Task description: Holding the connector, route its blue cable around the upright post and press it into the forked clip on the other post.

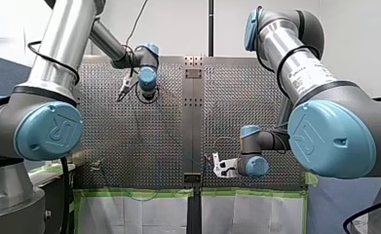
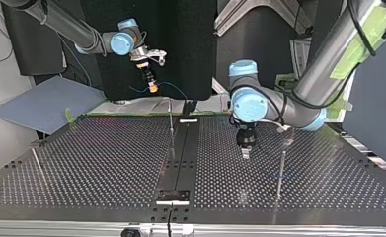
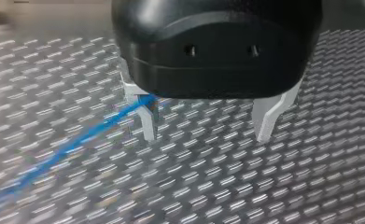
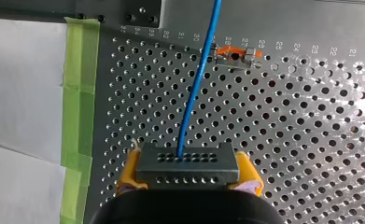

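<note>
In the right wrist view my right gripper (image 4: 188, 173) has its yellow pads (image 4: 128, 171) shut on a dark connector (image 4: 187, 161) with rows of holes. The blue cable (image 4: 196, 84) leaves the connector and runs ahead, passing close beside a post with an orange-marked clip (image 4: 234, 55). The top view shows this gripper (image 2: 152, 85) raised above the table's far edge, near a thin post (image 2: 171, 116). My left gripper (image 3: 208, 126) is black with metal fingers (image 3: 147, 123). It stands open just above the perforated plate, and the blue cable (image 3: 68, 147) reaches one finger. In the top view it (image 2: 245, 150) stands beside another upright post (image 2: 281, 168).
Green tape (image 4: 80, 107) and white sheeting (image 4: 21, 93) border the plate beside my right gripper. A leaning thin post (image 2: 37, 165) stands at the top view's left. A central seam strip (image 2: 180, 148) divides the perforated table (image 2: 106, 163).
</note>
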